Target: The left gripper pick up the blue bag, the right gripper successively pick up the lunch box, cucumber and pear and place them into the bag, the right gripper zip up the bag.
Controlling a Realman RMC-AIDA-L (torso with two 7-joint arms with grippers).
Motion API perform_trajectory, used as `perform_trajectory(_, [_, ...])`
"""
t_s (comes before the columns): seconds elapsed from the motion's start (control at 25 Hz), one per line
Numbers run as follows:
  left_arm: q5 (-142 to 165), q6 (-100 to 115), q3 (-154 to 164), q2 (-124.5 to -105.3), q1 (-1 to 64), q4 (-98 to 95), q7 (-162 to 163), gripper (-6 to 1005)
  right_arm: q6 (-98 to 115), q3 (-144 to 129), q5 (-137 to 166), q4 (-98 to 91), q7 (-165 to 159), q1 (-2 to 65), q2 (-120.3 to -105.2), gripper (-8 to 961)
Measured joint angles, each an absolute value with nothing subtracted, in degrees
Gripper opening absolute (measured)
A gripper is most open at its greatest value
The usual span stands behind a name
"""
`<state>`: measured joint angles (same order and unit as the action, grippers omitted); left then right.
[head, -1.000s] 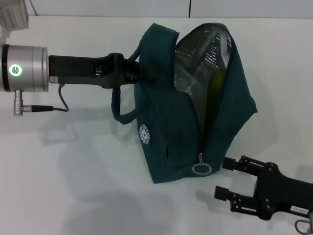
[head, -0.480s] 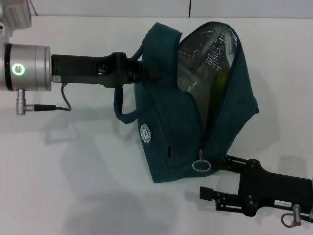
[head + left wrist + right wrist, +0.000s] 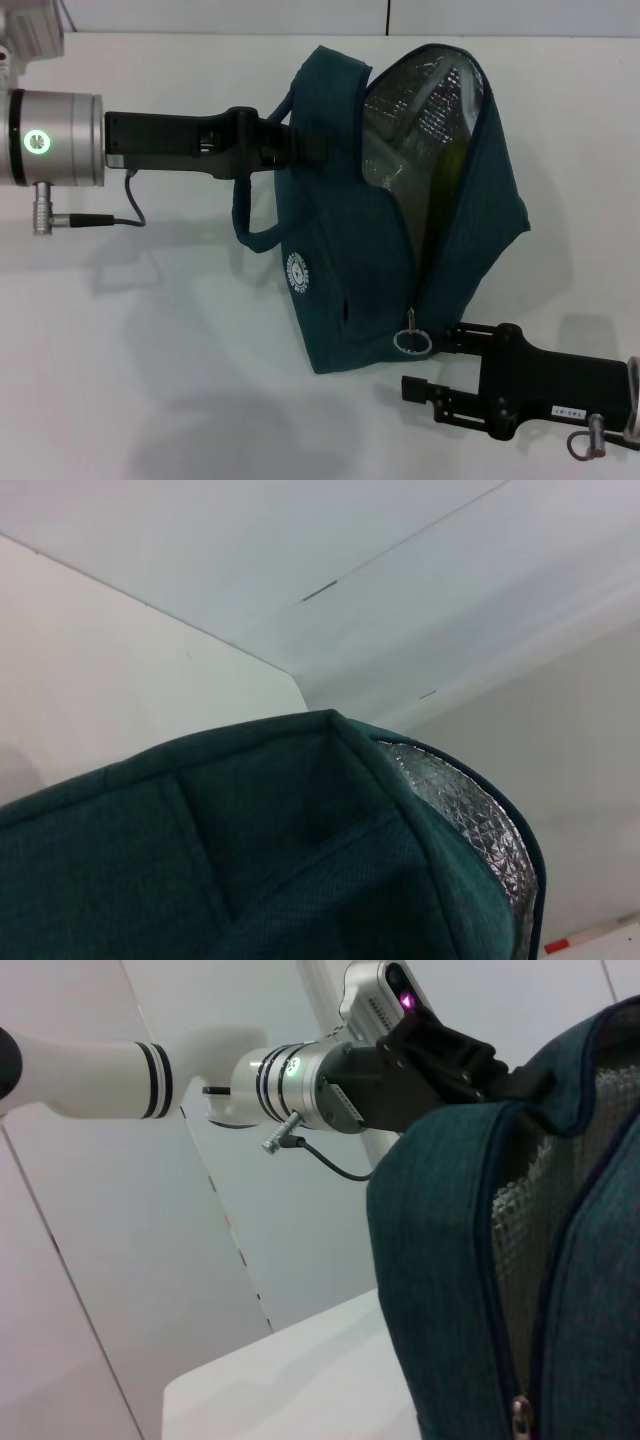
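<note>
The white counter [image 3: 150,350] meets a pale wall [image 3: 300,15] behind. My left claw [image 3: 310,148] grips the blue bag [image 3: 350,290] by its upper edge, holding it upright and unzipped, foil lining showing. My right claw [image 3: 428,364], fingers apart, has slid closer to the zipper ring [image 3: 411,342].

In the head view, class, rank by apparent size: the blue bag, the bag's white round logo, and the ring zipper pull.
1. The blue bag, by far the largest.
2. The white round logo and the ring zipper pull look about alike; I would not rank them.
</note>
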<state>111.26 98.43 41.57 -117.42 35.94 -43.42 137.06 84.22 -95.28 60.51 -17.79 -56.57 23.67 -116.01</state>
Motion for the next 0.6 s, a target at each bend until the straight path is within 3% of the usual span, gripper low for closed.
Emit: perform_trajectory(0.6, [111.27,98.43,41.57,-117.42,35.75,-43.42,136.36,40,82.88,-95.36,59.86,-18.53,-56.36,23.73,-116.02,144])
